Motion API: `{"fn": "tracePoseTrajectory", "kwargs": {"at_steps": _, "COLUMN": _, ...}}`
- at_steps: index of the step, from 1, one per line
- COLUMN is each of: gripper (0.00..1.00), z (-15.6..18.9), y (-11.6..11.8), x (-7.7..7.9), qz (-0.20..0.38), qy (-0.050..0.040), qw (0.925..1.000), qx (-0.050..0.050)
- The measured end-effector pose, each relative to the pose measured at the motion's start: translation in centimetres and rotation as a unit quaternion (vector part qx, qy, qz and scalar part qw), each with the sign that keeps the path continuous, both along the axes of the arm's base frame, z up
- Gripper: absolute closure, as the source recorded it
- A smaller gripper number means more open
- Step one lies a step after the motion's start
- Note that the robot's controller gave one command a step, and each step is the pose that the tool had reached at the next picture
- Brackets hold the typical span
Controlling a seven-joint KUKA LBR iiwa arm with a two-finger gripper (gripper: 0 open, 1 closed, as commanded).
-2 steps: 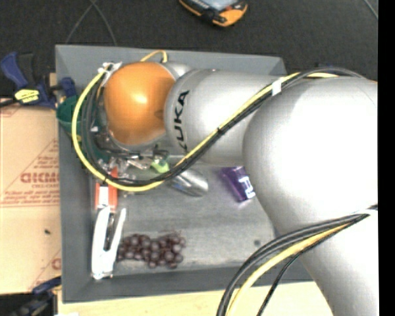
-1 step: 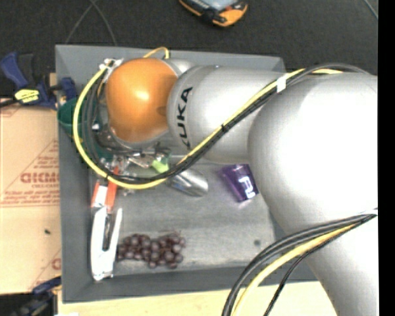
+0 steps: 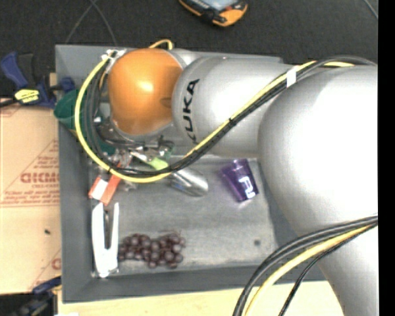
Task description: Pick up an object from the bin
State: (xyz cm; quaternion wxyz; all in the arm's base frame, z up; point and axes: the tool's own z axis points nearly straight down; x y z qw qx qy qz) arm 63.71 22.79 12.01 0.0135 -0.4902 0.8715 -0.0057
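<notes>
**As the arm leans in, its end effector sits low in the bin's upper left**

Because the orange cover (image 3: 141,91) and the cables (image 3: 85,131) hang over it, the end effector (image 3: 133,155) is mostly hidden, and I cannot tell whether it is released or clenched. It is over the upper-left part of the bin (image 3: 224,232), with the arm (image 3: 303,143) coming in from the right. Nearest it are an orange-red piece (image 3: 104,188) just below and to the left, a silver piece (image 3: 192,183) to the right, and a small green bit (image 3: 159,164) (partly under the cables). I cannot tell whether any of them is gripped. Farther right lies a purple pack (image 3: 240,180). By the lower-left wall lies a white clip (image 3: 104,239), with dark grapes (image 3: 151,250) just beside it.
</notes>
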Motion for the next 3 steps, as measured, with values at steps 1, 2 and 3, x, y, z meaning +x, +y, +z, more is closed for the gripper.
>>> {"fn": "tracePoseTrajectory", "kwargs": {"at_steps": 1, "gripper": 1.00, "z": 1.3, "y": 0.0, "x": 0.0, "qz": -0.001, "qy": -0.0007, "qw": 1.0000, "qx": 0.000}}
{"fn": "tracePoseTrajectory", "kwargs": {"at_steps": 2, "gripper": 1.00, "z": 2.6, "y": 0.0, "x": -0.2, "qz": -0.002, "qy": 0.0031, "qw": 1.0000, "qx": -0.001}}
{"fn": "tracePoseTrajectory", "kwargs": {"at_steps": 3, "gripper": 1.00, "z": 4.9, "y": 0.0, "x": 0.0, "qz": -0.003, "qy": -0.0011, "qw": 1.0000, "qx": 0.001}}
